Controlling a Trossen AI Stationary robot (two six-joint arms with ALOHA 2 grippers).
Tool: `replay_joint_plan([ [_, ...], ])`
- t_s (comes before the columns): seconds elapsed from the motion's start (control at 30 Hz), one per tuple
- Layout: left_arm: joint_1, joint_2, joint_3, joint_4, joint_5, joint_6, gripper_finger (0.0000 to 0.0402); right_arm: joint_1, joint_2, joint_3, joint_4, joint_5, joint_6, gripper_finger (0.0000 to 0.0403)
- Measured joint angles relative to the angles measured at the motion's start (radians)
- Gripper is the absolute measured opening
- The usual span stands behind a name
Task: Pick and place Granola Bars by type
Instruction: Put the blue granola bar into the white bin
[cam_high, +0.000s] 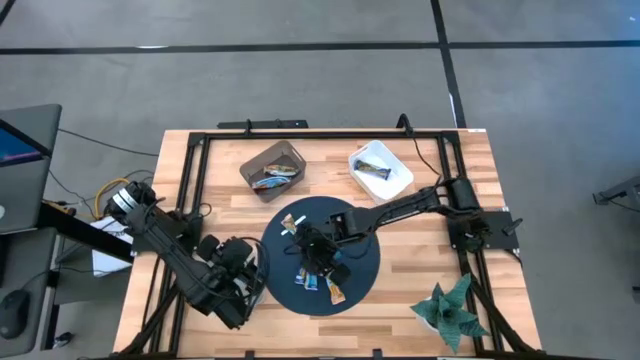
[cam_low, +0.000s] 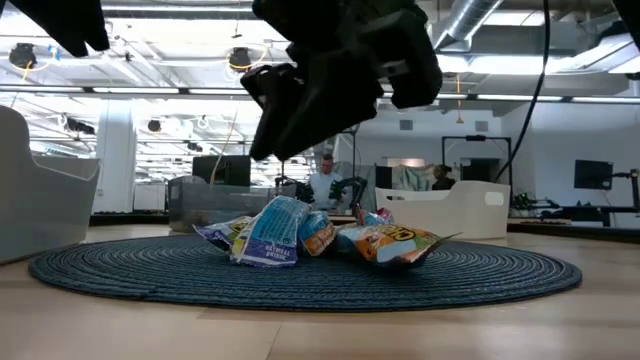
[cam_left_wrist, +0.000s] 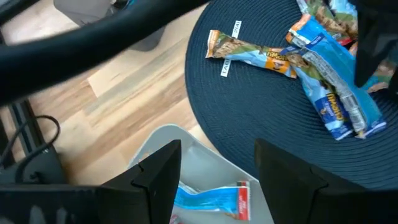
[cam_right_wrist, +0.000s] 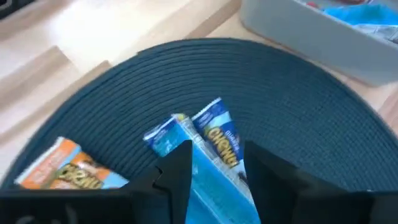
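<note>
— Foil-wrapped Granola Bars (cam_low: 300, 238): condition and location?

— Shiny, crinkled wrappers, mostly blue with white and yellow lettering, several with orange-brown ends. Most lie in a loose heap on the round dark woven mat (cam_high: 355, 285) at the table's middle. More sit in the brown bin (cam_high: 256, 163) and the white bin (cam_high: 403, 172) at the table's far side.

— Right gripper (cam_right_wrist: 214, 171)?

— Over the heap, its fingers (cam_right_wrist: 177, 168) open above a blue bar (cam_right_wrist: 217, 143) on the mat. They do not pinch it.

— Left gripper (cam_left_wrist: 214, 177)?

— Near the mat's edge, fingers spread apart, nothing between them. Beneath it a pale container (cam_left_wrist: 155, 140) holds a blue and red wrapper (cam_left_wrist: 208, 199).
</note>
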Motion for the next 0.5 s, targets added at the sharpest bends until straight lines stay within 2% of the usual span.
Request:
replay_joint_plan([
  [0.23,-0.026,0.0,0.0,0.001,-0.006,-0.052,0.0197,-0.011,0.028,0.042,-0.133,0.028,-0.099,0.0193],
  [0.37,-0.029,0.0,0.0,0.001,-0.02,-0.055,0.0197,-0.021,0.028,0.043,-0.115,0.093,-0.12,0.0227],
  [0.5,-0.028,0.0,0.0,0.0,-0.046,-0.055,0.0197,-0.03,0.028,0.043,-0.104,0.101,-0.121,0.0243],
])
